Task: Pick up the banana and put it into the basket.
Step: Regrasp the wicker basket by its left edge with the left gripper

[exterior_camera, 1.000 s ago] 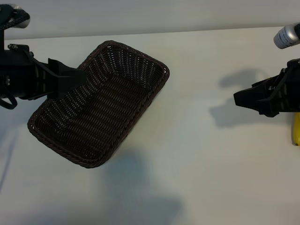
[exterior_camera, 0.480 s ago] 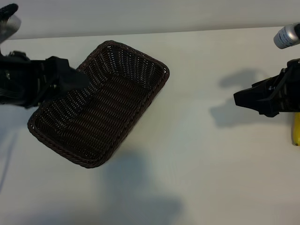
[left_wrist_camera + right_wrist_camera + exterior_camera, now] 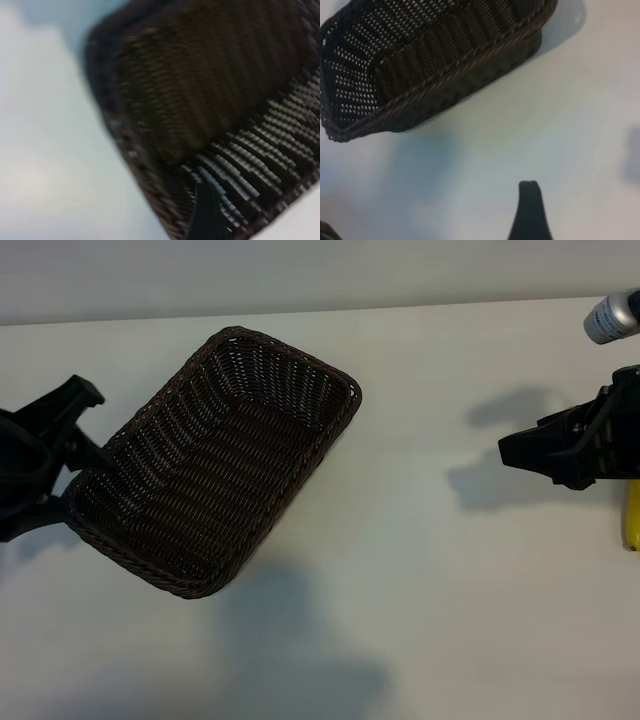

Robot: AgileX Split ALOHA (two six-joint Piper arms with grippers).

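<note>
The dark brown woven basket [image 3: 220, 470] lies empty and slanted at the table's centre-left. My left gripper [image 3: 72, 452] is open at the basket's left end, its fingers spread wide beside the rim. In the left wrist view one dark finger [image 3: 206, 212] shows against the basket's wall [image 3: 200, 90]. Only a yellow end of the banana [image 3: 632, 515] shows at the right edge, behind my right arm. My right gripper [image 3: 508, 450] hovers open at the right, pointing toward the basket [image 3: 435, 55], nothing between its fingers; one finger [image 3: 530, 205] shows over bare table.
A grey and white cylinder with a dark band [image 3: 612, 318] at the back right is part of my right arm. White table [image 3: 420, 570] spreads between the basket and the right arm. The table's far edge runs along the top.
My left arm has drawn back leftward from over the basket's left end and turned, its fingers now spread at the rim. The right arm, basket and banana have not moved.
</note>
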